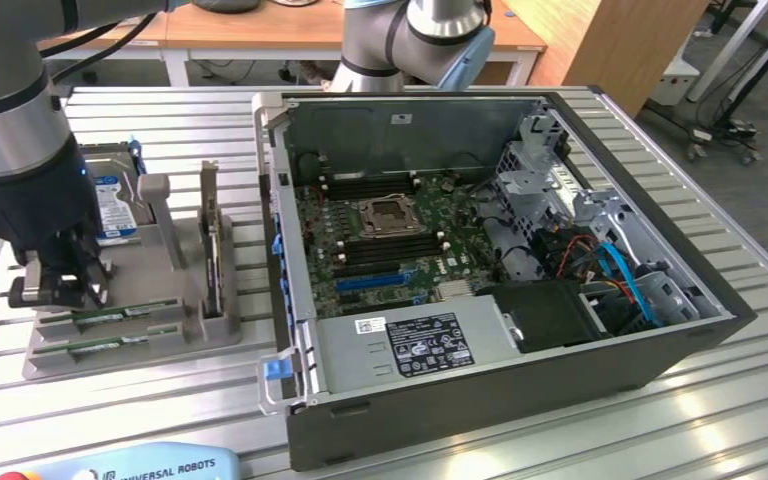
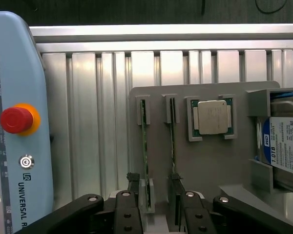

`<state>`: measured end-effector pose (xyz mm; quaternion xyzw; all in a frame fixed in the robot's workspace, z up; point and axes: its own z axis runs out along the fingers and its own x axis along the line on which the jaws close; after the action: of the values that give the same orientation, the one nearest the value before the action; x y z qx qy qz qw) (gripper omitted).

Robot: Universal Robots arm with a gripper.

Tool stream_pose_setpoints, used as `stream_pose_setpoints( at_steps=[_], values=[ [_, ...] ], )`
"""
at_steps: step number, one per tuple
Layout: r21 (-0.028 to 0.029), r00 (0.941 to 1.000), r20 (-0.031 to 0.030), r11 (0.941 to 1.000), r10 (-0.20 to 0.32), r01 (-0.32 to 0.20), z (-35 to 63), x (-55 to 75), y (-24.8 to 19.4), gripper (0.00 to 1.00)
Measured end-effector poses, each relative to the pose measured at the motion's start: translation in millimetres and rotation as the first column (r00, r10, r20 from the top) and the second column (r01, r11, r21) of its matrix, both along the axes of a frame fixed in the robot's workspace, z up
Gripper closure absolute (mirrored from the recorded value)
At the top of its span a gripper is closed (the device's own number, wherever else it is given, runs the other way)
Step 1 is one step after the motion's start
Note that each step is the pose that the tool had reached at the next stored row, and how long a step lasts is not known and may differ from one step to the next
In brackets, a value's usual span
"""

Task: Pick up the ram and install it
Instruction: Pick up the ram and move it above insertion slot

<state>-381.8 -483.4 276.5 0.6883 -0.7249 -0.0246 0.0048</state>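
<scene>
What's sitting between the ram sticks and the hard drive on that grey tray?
The square silver processor chip, seated in its recess; the wrist view shows it.

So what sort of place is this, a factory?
Probably a robotics lab or test workshop: an opened desktop computer sits on a slotted metal table, a grey tray holds a processor chip and hard drive, and wooden desks stand behind.

A ribbed aluminium worktop (image 1: 731, 400) carries an open computer case (image 1: 491, 395), a grey parts holder (image 1: 231, 325) beside it, and a teach pendant (image 1: 144, 465) near one edge.
</scene>
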Motion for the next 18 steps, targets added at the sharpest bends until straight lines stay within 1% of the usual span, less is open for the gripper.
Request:
stream_pose_setpoints(
  at_steps=[18],
  values=[
    [0.0000, 1.0000, 0.0000, 1.0000, 0.000, 0.000, -16.6, 0.0, 0.0, 0.63]
  ],
)
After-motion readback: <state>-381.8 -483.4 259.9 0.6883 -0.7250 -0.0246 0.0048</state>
